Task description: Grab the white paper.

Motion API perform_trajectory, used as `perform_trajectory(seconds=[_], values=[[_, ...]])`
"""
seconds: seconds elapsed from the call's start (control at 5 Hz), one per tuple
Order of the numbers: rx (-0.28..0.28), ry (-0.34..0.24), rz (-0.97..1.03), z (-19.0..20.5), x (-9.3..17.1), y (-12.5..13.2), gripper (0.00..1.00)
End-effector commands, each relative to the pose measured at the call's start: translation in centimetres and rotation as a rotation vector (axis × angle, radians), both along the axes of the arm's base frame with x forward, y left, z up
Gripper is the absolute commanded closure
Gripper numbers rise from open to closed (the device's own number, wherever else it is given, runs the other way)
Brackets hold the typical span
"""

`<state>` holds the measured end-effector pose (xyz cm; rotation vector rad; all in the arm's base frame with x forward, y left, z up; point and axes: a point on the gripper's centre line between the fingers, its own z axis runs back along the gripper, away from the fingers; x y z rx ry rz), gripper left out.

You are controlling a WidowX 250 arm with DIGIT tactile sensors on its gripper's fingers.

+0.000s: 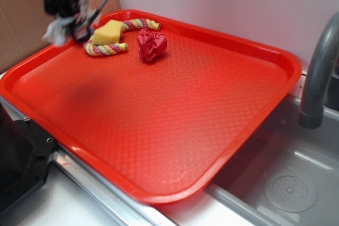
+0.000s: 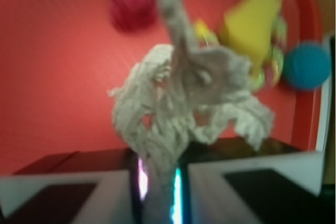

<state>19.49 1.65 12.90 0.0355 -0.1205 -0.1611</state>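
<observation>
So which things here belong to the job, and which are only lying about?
Job:
- white paper
- gripper, shut on it, lifted above the tray

Lying about:
- red paper
- yellow sponge
- rope
- blue ball
- tray
- faucet

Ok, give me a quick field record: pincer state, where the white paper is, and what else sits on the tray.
pincer: shut on the white paper
paper position: lifted above the red tray, far left corner in the exterior view
left on tray: yellow sponge, striped rope, red paper wad, blue ball
image quality: both views motion-blurred
</observation>
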Motion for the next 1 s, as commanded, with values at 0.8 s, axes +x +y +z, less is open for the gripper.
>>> perform_trajectory(seconds=[0.8], values=[[-0.128, 0.018, 0.288, 10.7, 0.1, -3.1, 1.0]])
